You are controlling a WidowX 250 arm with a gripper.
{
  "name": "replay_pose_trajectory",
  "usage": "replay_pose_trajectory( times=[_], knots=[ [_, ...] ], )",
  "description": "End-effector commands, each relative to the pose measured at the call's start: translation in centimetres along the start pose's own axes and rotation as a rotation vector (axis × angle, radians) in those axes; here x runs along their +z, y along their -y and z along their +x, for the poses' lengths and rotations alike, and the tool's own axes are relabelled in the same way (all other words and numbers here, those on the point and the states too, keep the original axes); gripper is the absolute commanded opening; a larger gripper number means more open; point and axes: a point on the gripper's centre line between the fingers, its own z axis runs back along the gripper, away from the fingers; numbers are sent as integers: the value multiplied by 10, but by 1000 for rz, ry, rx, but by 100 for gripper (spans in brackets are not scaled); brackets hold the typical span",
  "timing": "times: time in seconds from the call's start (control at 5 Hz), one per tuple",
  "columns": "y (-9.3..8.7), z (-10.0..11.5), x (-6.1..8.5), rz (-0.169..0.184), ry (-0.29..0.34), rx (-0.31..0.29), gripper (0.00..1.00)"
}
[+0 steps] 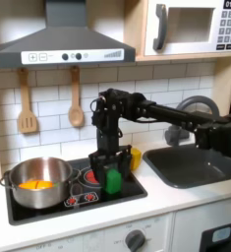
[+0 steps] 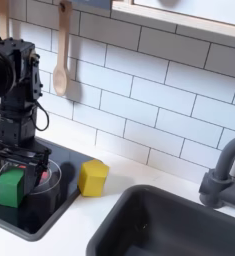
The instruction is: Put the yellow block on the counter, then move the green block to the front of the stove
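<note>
The green block [image 1: 113,181] [image 2: 9,188] stands upright on the black stove [image 1: 48,209] [image 2: 34,222], near its front edge. My gripper [image 1: 108,165] [image 2: 15,170] points straight down over it, with its fingers reaching the block's upper part. One dark finger [image 2: 31,182] stands right beside the block; how tightly the jaws close on it is hidden. The yellow block [image 1: 136,158] [image 2: 92,177] lies free on the off-white counter [image 1: 166,197] [image 2: 84,215], between the stove and the sink.
A steel pot [image 1: 35,183] holding an orange-yellow food piece fills the stove's left in the first exterior view. The dark sink basin [image 1: 191,162] [image 2: 174,225] with a grey faucet [image 2: 221,178] lies beyond the yellow block. Wooden utensils [image 1: 75,103] hang on the tiled wall.
</note>
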Motion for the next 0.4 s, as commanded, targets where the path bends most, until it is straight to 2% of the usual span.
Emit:
replay_pose_trajectory(
  times=[0.0,0.2],
  knots=[
    [0,0,1,0,2,0,100],
    [0,0,0,0,0,0,100]
  ],
)
